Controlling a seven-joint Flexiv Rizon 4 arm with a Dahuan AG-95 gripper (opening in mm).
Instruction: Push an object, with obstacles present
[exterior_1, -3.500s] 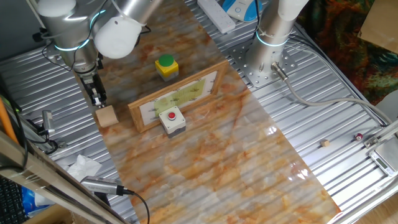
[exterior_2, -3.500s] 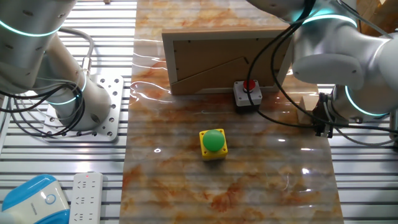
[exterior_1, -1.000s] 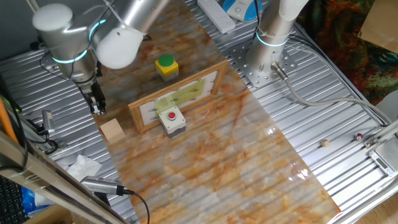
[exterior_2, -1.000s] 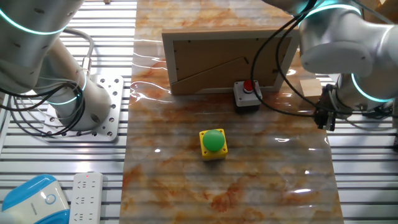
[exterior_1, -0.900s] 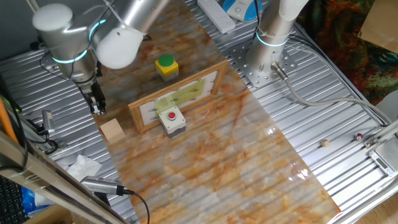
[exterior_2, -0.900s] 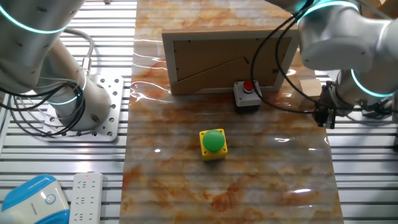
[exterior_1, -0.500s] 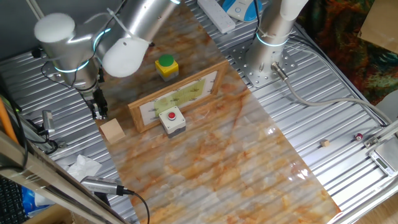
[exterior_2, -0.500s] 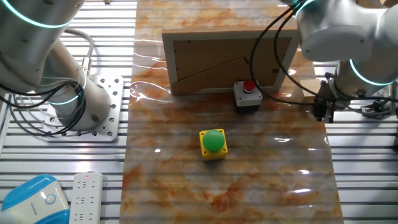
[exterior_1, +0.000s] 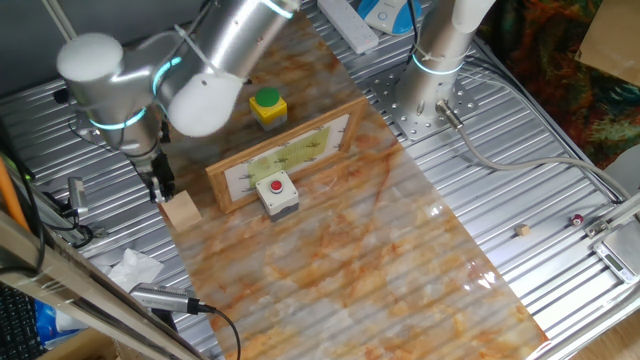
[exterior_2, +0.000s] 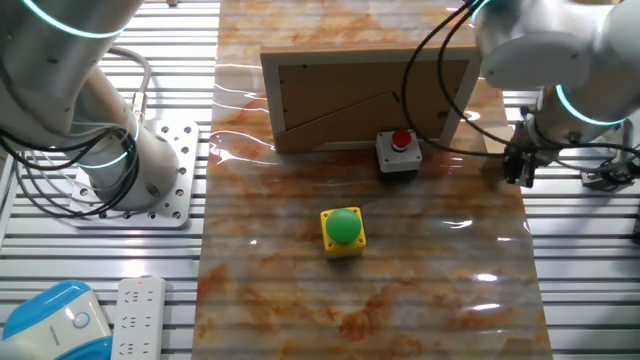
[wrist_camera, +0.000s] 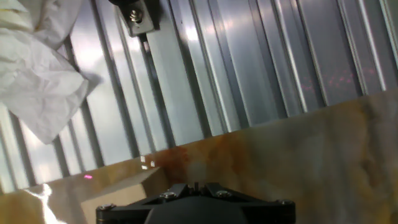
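Shifted since 3.5 s ago: cube lower along the bench edge, beside the panel end. Gripper just behind it, fingers together, apparently for pushing, skirting grey box; yellow box well apart.

A marbled orange-and-white mat runs across a ribbed metal table. Left of the mat lies crumpled white paper; beside its right edge, near the far end, sits a white power strip.
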